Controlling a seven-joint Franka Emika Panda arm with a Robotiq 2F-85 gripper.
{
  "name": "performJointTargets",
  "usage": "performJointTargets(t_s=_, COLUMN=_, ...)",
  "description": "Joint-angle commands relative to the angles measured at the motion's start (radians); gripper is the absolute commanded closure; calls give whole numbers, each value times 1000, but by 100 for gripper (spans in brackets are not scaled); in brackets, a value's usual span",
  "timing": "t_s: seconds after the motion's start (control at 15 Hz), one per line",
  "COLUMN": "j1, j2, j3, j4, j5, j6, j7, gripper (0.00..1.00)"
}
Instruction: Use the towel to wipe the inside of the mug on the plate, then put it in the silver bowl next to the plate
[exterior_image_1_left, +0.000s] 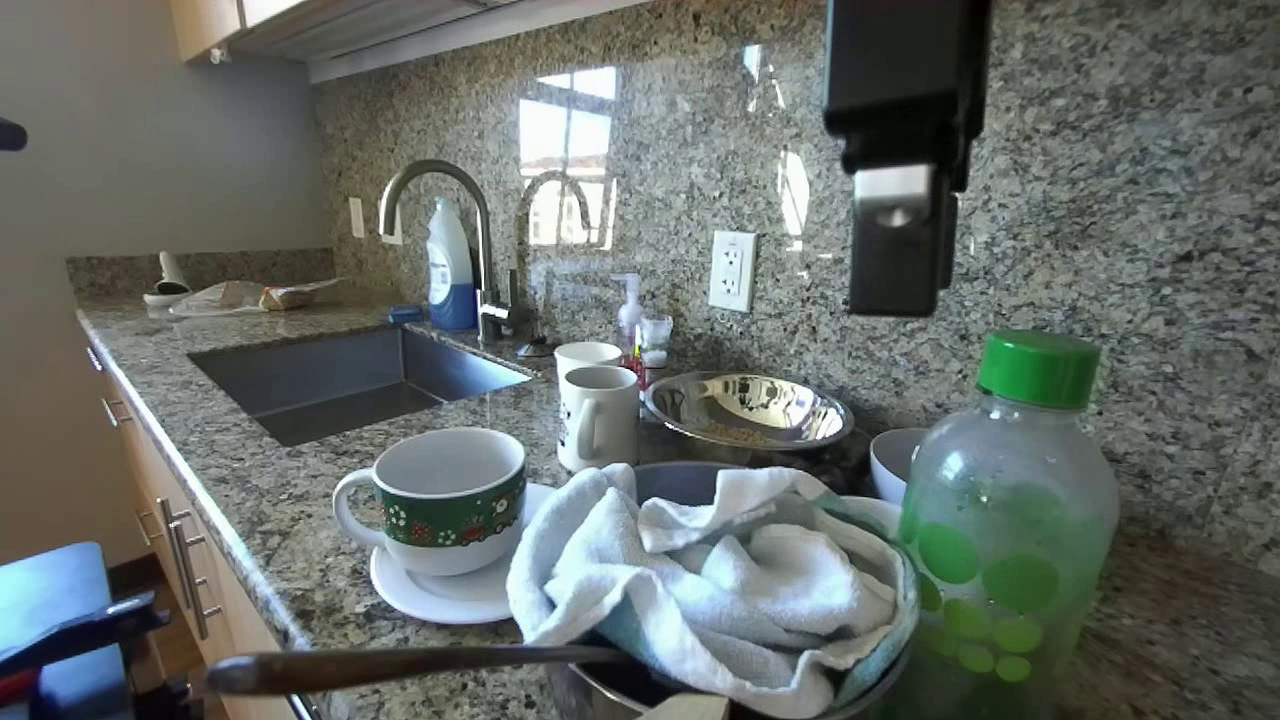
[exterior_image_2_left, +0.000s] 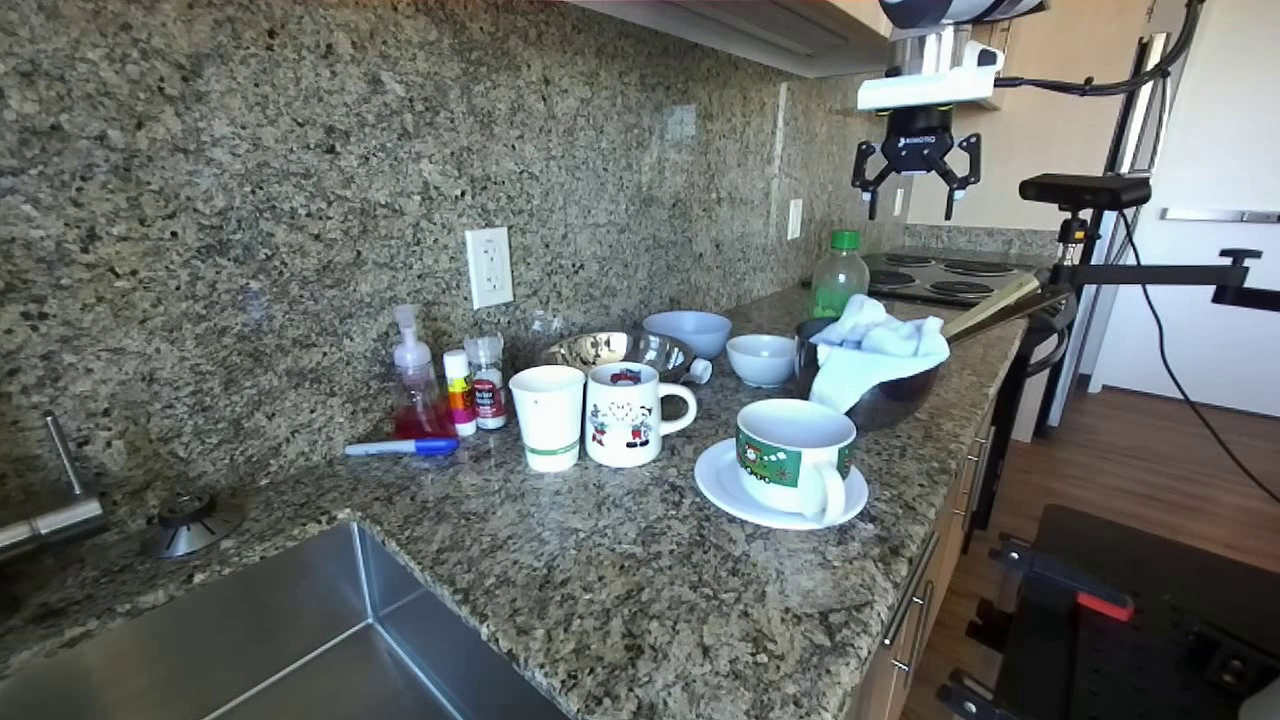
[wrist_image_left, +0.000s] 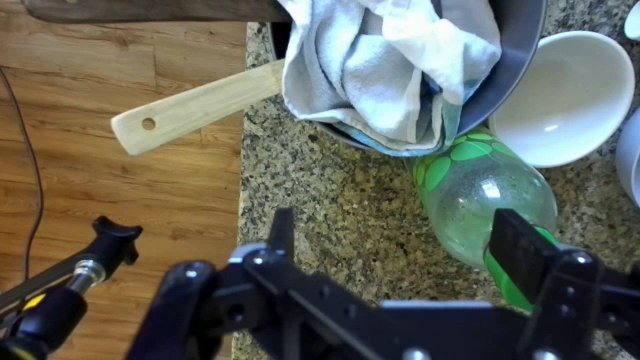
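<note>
The mug comes through to me as white with a dark green band carrying small red and white motifs; the plate is plain white. I see white on the towel with pale blue along its edges, and dull grey inside the silver bowl. The bottle is clear with green ovals and a solid green cap. My claw is black, the worktop speckled grey, tan and black.
</note>
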Motion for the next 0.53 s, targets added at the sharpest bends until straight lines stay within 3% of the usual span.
performJointTargets(t_s=0.0, j1=-7, j2=-51, j3=13, j4=12, j5=2, j6=-66, j7=-32, gripper=0)
performJointTargets(t_s=0.47, j1=-9, j2=-184, j3=1, j4=-4, j5=95, j6=-284, j7=-400, gripper=0)
